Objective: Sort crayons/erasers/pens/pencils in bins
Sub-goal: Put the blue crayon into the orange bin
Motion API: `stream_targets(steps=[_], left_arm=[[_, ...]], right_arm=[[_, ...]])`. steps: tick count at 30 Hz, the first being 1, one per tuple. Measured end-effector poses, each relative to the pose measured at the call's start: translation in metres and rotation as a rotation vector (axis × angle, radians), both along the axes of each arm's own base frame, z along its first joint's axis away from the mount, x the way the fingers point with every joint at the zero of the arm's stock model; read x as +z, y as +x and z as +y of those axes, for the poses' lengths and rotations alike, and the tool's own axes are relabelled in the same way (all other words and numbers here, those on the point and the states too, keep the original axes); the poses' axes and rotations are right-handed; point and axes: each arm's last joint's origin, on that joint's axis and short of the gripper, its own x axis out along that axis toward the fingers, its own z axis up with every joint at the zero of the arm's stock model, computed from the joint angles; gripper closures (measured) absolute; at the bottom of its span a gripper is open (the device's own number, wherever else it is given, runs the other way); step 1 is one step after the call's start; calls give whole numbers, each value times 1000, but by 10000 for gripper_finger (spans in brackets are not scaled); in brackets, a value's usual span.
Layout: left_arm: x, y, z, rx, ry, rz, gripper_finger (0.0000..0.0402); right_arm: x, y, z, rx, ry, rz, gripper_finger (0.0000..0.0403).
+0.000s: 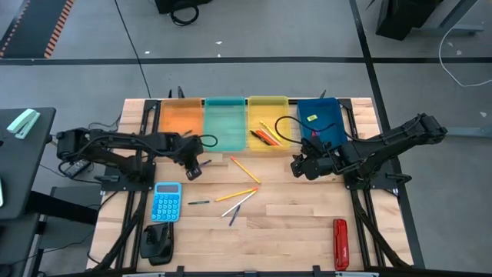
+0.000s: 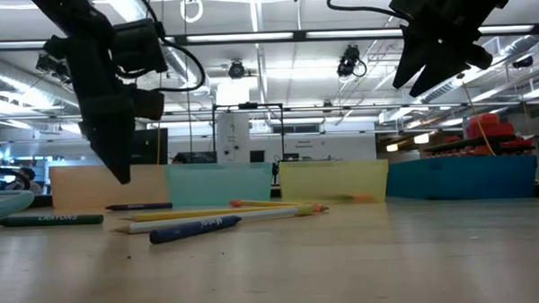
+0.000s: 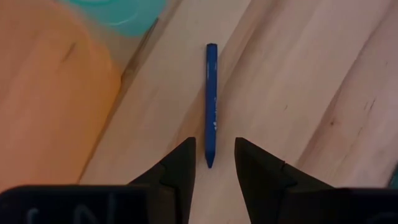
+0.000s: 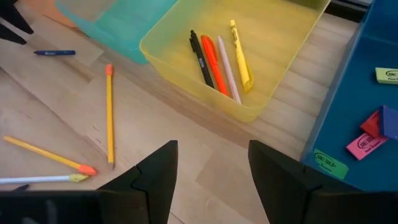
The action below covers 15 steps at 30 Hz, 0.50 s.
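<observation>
A short blue crayon-like stick (image 3: 211, 93) lies flat on the wood near the orange bin (image 3: 50, 93) and the teal bin (image 1: 224, 123). My left gripper (image 3: 214, 144) points steeply down, open. Its fingers stand on either side of the stick's pointed end without touching it. My right gripper (image 4: 211, 149) hangs open above the table in front of the yellow bin (image 4: 186, 68), which holds a black pen (image 4: 200, 59) and orange, pale and yellow sticks. The dark blue bin (image 4: 348, 118) holds several erasers (image 4: 365, 144). Yellow pencils (image 4: 110, 115) lie on the table.
At mid-table lie another yellow pencil (image 1: 236, 195), a white pencil (image 1: 242, 203), a dark green crayon and a blue stick (image 1: 233, 219). A light-blue calculator (image 1: 167, 201) and a black object (image 1: 157, 242) sit near left. A red oblong tool (image 1: 340, 244) lies near right.
</observation>
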Motion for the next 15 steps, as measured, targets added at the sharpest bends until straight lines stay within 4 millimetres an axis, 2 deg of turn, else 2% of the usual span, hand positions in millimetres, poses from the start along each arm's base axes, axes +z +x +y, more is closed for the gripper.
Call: stream_targets(steps=[9, 15], left_arm=[[-23, 19, 3, -26, -25, 11, 276], [-38, 22, 5, -18, -17, 88, 279]], right_arm=[[0, 0, 0, -9, 6, -6, 198], [0, 0, 0, -10, 13, -7, 198]])
